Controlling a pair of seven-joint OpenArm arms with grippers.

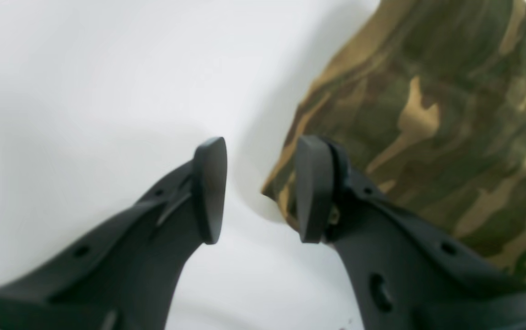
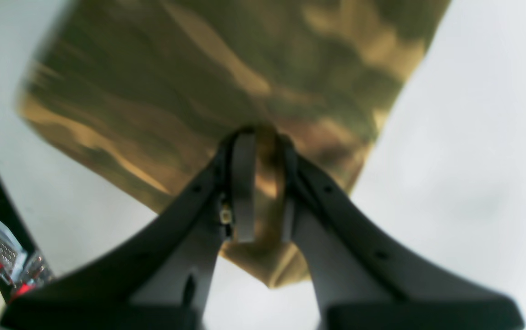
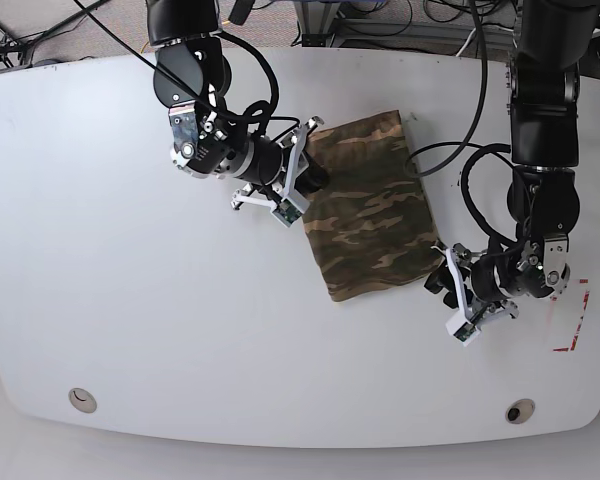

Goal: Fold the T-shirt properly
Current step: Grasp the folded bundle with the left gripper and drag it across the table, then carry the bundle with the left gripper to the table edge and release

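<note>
Only one T-shirt (image 3: 365, 208), two arms.

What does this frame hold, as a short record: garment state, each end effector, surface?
garment: T-shirt, folded into a compact rectangle, lying flat
right end effector: shut on a fold of the T-shirt's edge
left end effector: open, beside the T-shirt's corner, gripping nothing
surface: white table

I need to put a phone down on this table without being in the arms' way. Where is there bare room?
The white table is bare left of the T-shirt and along the near edge. It is crowded around the shirt: the right tool grips its left edge, and the left tool is open at its corner.
</note>
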